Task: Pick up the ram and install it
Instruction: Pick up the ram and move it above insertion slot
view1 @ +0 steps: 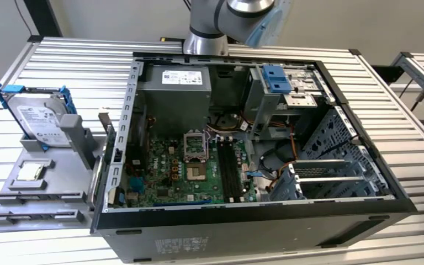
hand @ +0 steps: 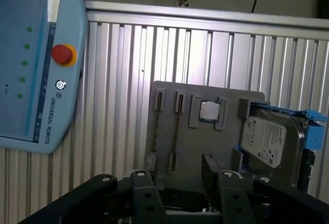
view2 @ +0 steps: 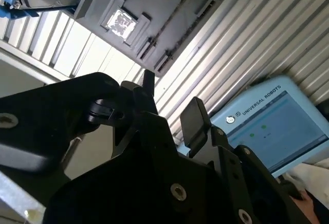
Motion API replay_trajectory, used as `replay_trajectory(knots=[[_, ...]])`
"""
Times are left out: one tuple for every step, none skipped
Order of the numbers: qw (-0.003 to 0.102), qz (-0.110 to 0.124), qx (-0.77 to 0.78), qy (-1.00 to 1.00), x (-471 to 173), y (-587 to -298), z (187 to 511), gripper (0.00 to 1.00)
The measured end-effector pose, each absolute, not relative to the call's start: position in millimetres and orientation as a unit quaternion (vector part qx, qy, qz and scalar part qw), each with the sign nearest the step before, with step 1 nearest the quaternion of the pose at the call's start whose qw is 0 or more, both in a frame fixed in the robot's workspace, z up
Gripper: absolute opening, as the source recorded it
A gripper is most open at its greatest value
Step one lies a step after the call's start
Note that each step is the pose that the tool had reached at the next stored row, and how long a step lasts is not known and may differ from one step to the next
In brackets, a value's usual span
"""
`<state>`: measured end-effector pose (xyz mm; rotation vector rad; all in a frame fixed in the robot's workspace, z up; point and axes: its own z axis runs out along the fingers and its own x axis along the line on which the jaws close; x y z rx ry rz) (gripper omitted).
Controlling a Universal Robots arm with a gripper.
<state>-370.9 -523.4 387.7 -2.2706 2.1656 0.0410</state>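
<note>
We log the claw wide open, empty; the ram stands thin on edge, so an off-centre pinch could tip it.

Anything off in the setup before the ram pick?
Nothing stands out. The ram sits straight on edge in the grey fixture, and the hard drive is seated in its holder beside it. The gripper has its jaws open and empty.
</note>
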Motion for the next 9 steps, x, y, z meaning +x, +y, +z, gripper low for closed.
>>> replay_trajectory(knots=[[0.002, 0.013, -0.723, 0.690, -371, -523, 386, 1.00], [0.002, 0.013, -0.723, 0.690, -371, -523, 384, 1.00], [0.002, 0.013, -0.723, 0.690, -371, -523, 382, 1.00], [0.002, 0.013, -0.723, 0.690, -371, -523, 380, 1.00], [0.002, 0.013, -0.723, 0.690, -371, -523, 379, 1.00], [0.002, 0.013, -0.723, 0.690, -371, -523, 377, 1.00], [0.002, 0.013, -0.723, 0.690, -371, -523, 375, 1.00], [0.002, 0.013, -0.723, 0.690, -371, -523, 373, 1.00], [0.002, 0.013, -0.723, 0.690, -371, -523, 371, 1.00]])
